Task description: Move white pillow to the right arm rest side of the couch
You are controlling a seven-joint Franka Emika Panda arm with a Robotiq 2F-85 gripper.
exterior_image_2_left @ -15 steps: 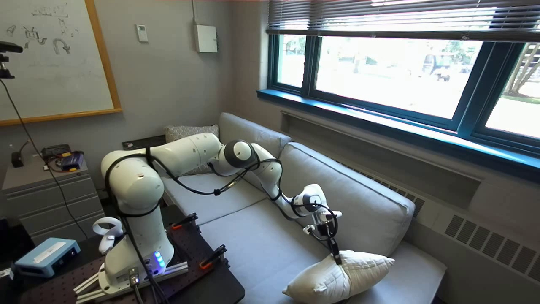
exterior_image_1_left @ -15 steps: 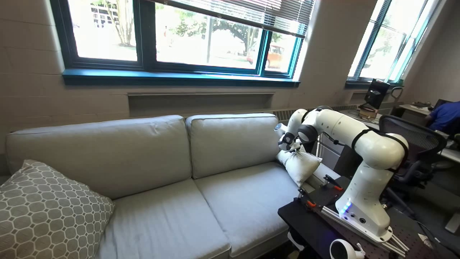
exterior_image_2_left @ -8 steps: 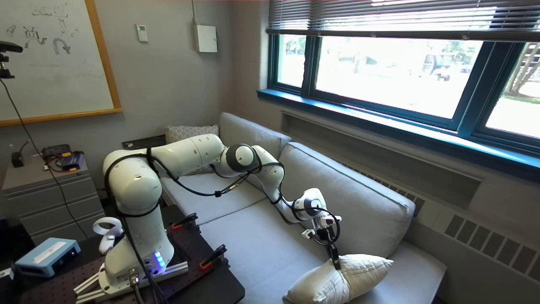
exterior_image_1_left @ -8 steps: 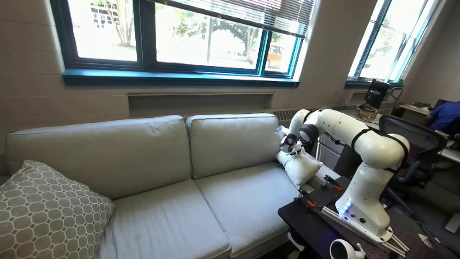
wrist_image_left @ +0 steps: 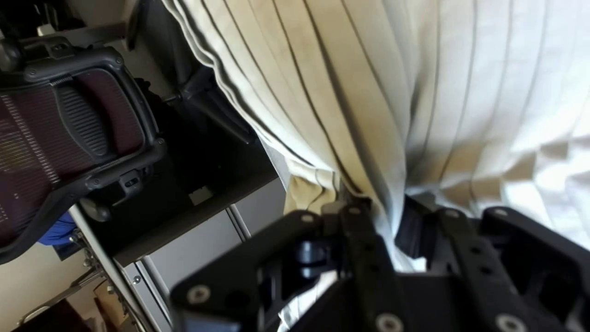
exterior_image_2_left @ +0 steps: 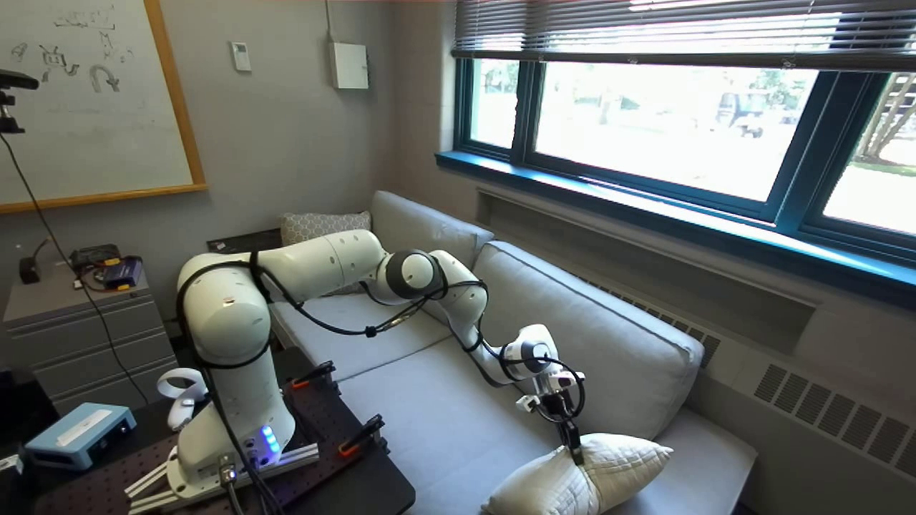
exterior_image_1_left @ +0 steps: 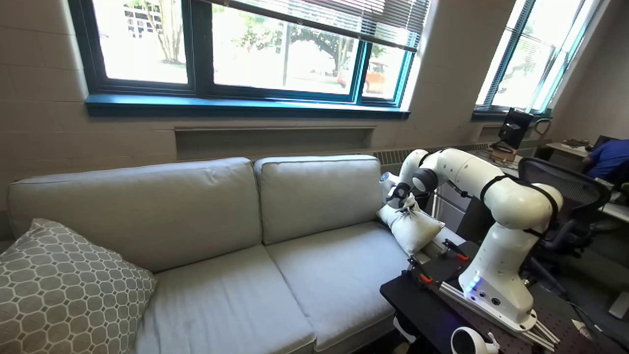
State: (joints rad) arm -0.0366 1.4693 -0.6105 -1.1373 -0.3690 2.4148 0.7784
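The white pillow is held by the gripper of a white robot arm, at the end of the couch where the right arm rest is situated. In the wrist view, the black fingers are seen drawn nearly together, with a gathered fold of the pillow's pleated fabric pinched between them and creases fanned out from the grip. The pillow is grasped near the middle of its upper side and is tilted; the junction of the right seat cushion and the arm rest is partly hidden by it, and whether it is supported from below cannot be told. At the opposite end of the couch, a larger grey-and-white lattice-patterned pillow is placed. The arm's base, on which blue indicator lights are lit, is mounted over a black table, at whose edge two black-and-orange clamps are fixed; a white handheld controller and a light-blue box are set near the base. Above the couch, a blue-framed window is partly screened by a slatted blind. Beyond the arm, a mesh-backed office chair is shown in an exterior view.
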